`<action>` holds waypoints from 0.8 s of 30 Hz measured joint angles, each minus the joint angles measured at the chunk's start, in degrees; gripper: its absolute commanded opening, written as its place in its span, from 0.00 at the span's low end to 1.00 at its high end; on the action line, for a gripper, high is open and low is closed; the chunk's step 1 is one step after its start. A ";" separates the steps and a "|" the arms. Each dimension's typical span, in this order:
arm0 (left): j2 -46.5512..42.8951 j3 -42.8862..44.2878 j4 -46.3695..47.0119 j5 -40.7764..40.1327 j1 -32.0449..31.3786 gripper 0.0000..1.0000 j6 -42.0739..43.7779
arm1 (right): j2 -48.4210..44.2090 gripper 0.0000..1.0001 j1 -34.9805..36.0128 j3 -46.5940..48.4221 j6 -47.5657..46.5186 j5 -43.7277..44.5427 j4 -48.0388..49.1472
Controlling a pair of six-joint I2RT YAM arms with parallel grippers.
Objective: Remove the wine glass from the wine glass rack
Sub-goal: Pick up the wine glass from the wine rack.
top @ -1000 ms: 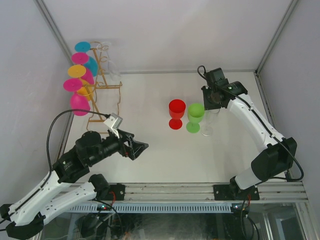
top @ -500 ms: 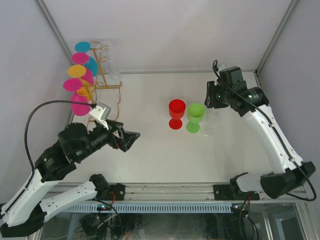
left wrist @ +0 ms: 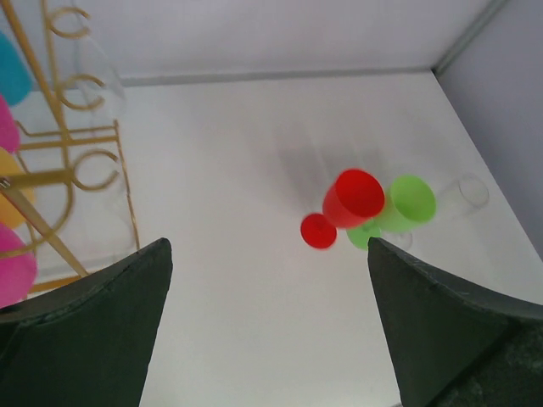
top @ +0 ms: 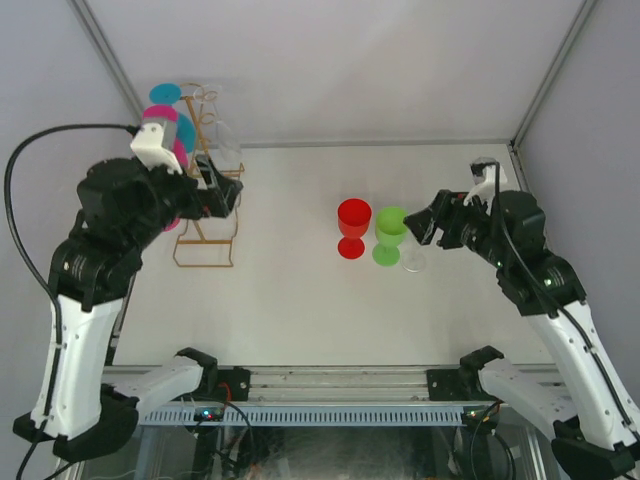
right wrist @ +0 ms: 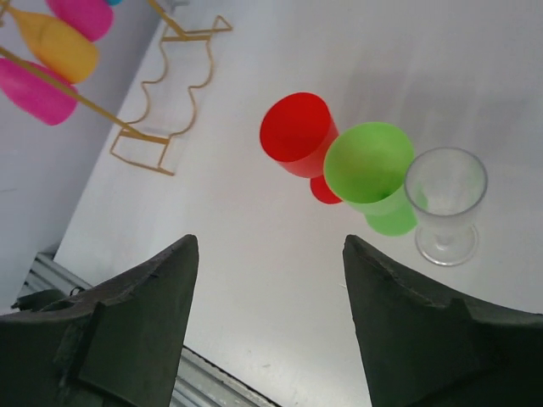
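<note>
Rack (left wrist: 66,136): thin gold wire, looks metal, shiny. Red glass (right wrist: 294,127), green glass (right wrist: 369,163): smooth plastic, bit shiny. Clear glass (right wrist: 445,182): see-through, glossy. Pink glass (right wrist: 34,91): smooth plastic. Table (top: 300,300): white, smooth, matt.

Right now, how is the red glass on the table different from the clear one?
The red glass is opaque; the clear glass is see-through. In the top view the red glass stands at the left end of the row, the clear glass at the right end, with the green glass between. Both stand upright on the table, unheld.
</note>
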 measured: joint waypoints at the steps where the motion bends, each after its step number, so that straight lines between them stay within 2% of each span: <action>1: 2.36 2.89 0.00 1.29 1.42 1.00 0.02 | -1.79 0.70 0.02 -1.73 1.03 -0.87 1.42; 9: 16.59 16.90 -0.17 6.43 15.65 1.00 -1.70 | -9.64 0.70 0.00 -6.05 7.15 -5.75 6.49; 15: 25.33 22.12 -0.63 10.95 23.30 0.97 -5.16 | -13.79 0.70 0.00 -7.17 11.47 -9.42 9.16; 19: 29.77 24.63 0.42 12.35 25.27 0.90 -7.50 | -15.26 0.70 0.00 -8.17 13.57 -10.91 10.29; 24: 34.27 26.62 2.40 13.09 25.79 0.89 -11.43 | -16.06 0.70 0.00 -10.56 16.59 -12.15 13.00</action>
